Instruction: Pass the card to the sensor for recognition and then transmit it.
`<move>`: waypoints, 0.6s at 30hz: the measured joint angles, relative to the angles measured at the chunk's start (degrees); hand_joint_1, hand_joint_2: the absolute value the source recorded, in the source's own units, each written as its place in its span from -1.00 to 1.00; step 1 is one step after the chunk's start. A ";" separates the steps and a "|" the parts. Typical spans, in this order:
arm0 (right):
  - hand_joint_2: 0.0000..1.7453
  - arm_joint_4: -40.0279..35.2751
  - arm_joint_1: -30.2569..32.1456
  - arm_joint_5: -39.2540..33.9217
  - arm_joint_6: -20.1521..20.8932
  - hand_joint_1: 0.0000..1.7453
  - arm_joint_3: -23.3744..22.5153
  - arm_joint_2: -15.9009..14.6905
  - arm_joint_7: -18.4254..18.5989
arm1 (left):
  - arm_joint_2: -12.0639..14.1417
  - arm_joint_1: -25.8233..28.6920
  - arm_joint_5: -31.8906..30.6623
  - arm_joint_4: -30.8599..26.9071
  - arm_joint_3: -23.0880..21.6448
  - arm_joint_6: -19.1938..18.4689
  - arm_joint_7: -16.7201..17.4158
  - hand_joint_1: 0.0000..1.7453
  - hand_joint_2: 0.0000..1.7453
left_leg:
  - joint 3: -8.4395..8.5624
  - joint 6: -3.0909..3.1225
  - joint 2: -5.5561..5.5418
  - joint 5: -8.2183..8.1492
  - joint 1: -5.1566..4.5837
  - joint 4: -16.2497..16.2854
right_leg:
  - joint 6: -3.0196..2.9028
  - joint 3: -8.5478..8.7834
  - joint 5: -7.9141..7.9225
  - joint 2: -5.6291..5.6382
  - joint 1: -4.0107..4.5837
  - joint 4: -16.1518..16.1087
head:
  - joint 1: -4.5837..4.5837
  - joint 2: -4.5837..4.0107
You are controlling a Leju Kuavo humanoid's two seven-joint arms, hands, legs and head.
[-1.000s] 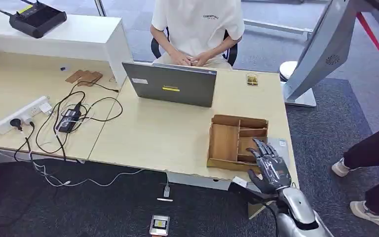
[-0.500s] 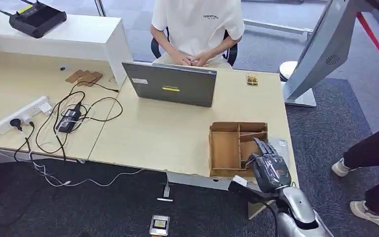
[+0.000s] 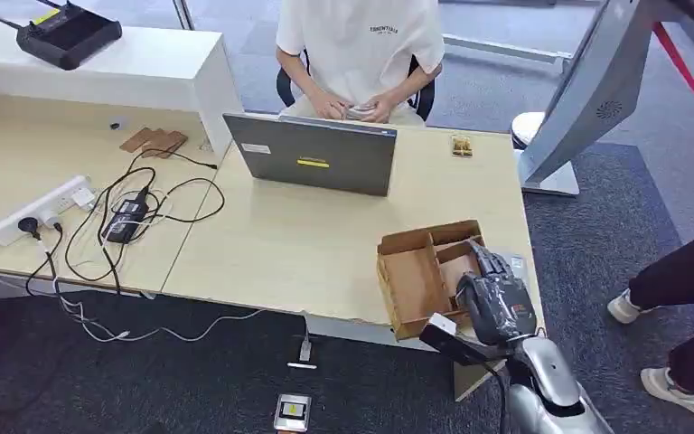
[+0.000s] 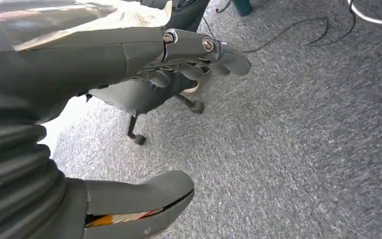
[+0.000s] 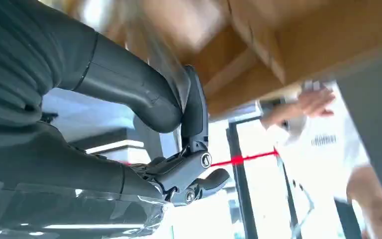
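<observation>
1. Hidden or unclear items. I could not make out the card in any view. The right hand (image 3: 493, 300) lay over the right-hand compartments of the wooden tray (image 3: 413, 282), back of the hand toward the head camera, and covered whatever those compartments held. If the card was there, its heading and long axis could not be read. The right wrist view was motion-blurred: the wood of the tray appeared as a brown smear. In that view the thumb (image 5: 129, 87) and the darker fingers (image 5: 201, 178) stood out against a bright background. I could not tell whether those fingers were clamped on anything or merely curled.

2. Tray attitude. The tray sat askew to the bench (image 3: 298, 244) edge, at the near right corner. Its long axis ran from far-left to near-right. Its near corner was at or past the bench edge. I could not tell whether it was lifted. A grey flat pad (image 3: 516, 263) showed just beside it, mostly hidden by the right hand.

3. Left hand (image 4: 104, 59). It hung over grey carpet (image 4: 303, 149), fingers slightly bent, apart from the thumb, holding nothing.

4. Surroundings. A laptop (image 3: 312, 155) stood at the far side of the bench, with a seated person (image 3: 361, 45) behind it. A small yellowish item (image 3: 462, 145) lay beside the laptop, too small to identify.
</observation>
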 joint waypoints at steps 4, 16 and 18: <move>1.00 -1.62 -2.06 0.02 -0.07 1.00 -1.56 0.00 -0.59 | 0.00 -0.39 -0.37 0.00 0.00 -0.15 0.00 -1.00 1.00 | 0.00 0.00 0.01 0.01 0.00 0.00 | 0.00 0.02 0.01 0.00 0.00 0.00 | 0.02 0.00; 1.00 -3.96 -5.95 1.00 -0.22 1.00 -5.53 0.94 -2.30 | -0.20 -1.57 -2.08 -0.02 -0.04 -0.68 0.68 -1.00 1.00 | -0.01 0.00 -0.01 0.01 0.00 0.01 | 0.01 0.01 0.01 0.00 0.00 0.01 | 0.02 0.00; 1.00 -4.22 -6.46 1.29 -0.18 1.00 -6.08 1.31 -2.69 | -0.24 -1.73 -2.16 -0.02 -0.04 -0.72 0.72 -1.00 1.00 | 0.00 0.00 0.00 0.01 0.00 0.01 | 0.00 0.01 0.01 0.00 0.00 0.01 | 0.00 0.00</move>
